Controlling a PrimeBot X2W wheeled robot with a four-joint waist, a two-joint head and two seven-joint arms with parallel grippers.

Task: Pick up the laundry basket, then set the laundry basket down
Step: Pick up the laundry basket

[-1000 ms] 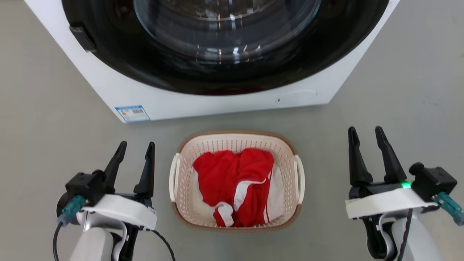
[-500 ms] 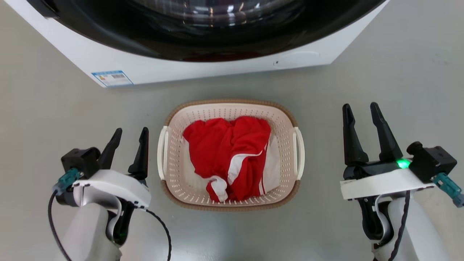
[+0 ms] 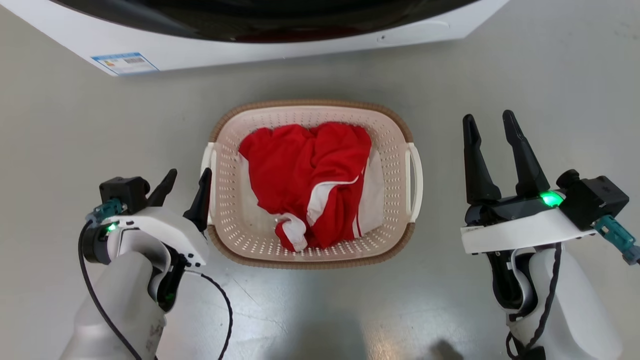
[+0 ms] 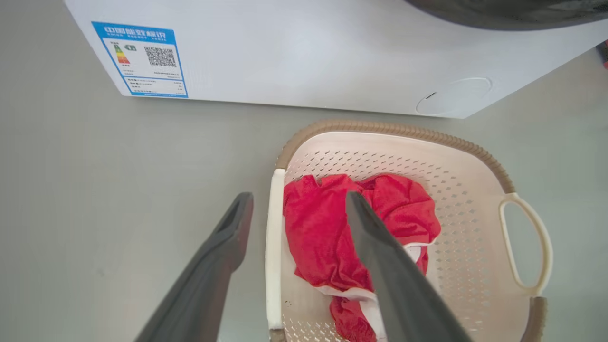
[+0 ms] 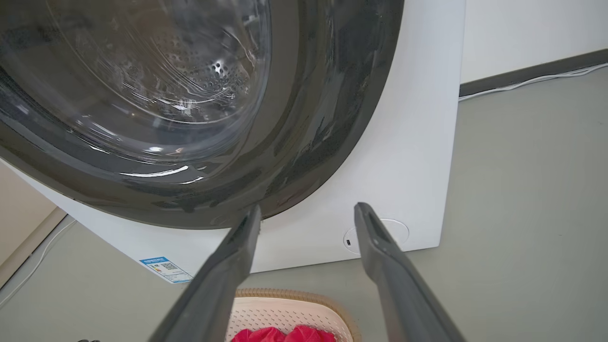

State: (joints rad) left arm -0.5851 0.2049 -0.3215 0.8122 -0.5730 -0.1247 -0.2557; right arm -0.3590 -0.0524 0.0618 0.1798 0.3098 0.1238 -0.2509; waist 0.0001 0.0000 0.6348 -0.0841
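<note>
One laundry basket (image 3: 311, 104) sits flat on the grey floor (image 3: 320, 320), between the two grippers: right against the left one's inner side, clear of the right one. It has cream perforated walls and a brown woven-look rim. A crumpled red-and-white garment (image 3: 305, 170) lies inside, so probably a light load. There is a white handle on each short side, left handle (image 3: 208, 165) and right handle (image 3: 417, 180).

The left gripper (image 3: 189, 174) is spread wide with nothing in it. In the left wrist view the left handle's bar runs up between its two fingers, one finger outside the basket and the other over the garment. It looks lined up to close on that bar; I can't tell if it touches.

The right gripper (image 3: 487, 119) is also spread wide and empty, with the right handle well apart on its inner side. Its fingers point past the basket at the washing machine (image 3: 260, 50) and its glass door (image 5: 142, 95).

Judgement: the basket is not lifted yet, so this is the reach phase. A two-handle lift keeps it level, so the right side needs to come in and down to its handle first. Risk: a one-sided pull tips the basket.
</note>
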